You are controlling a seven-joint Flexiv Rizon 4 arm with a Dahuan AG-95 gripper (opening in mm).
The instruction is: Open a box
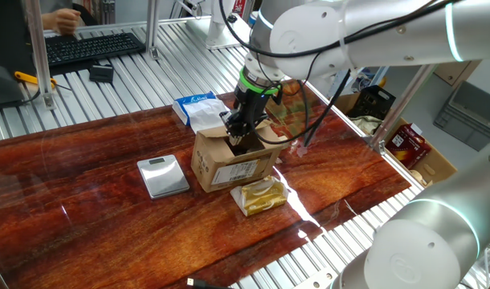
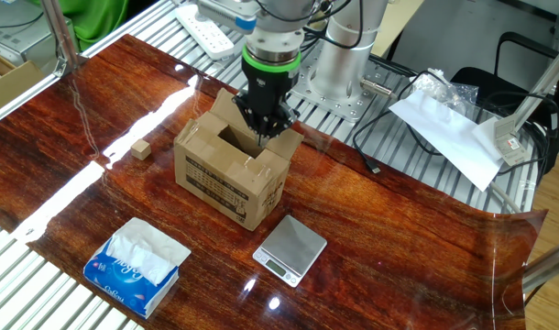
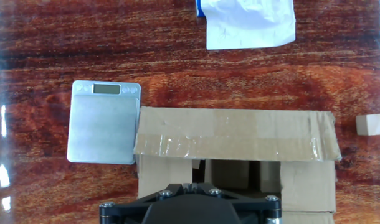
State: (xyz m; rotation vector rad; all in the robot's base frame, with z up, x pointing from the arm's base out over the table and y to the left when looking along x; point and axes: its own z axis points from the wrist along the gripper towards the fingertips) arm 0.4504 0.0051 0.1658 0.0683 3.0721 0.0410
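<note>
The tool [image 1: 243,138] is lowered into the open top of the box [image 1: 231,164], near its rear edge. Its fingertips are closed together, and nothing is gripped.

The box is set near the middle of the desk [image 1: 84,209], upright, with its mouth turned upward and flaps [image 2: 226,108] folded outward; a taped flap [image 3: 233,134] is seen spread flat in the hand view. The labelled side [image 1: 238,171] is turned toward one fixed camera. The long axis is laid along the length of the desk.

A scale [image 1: 162,176] is placed just beside the box, a yellow packet [image 1: 261,195] before the label, and a tissue pack [image 1: 198,108] behind. A small block [image 2: 141,148] is seen nearby.
</note>
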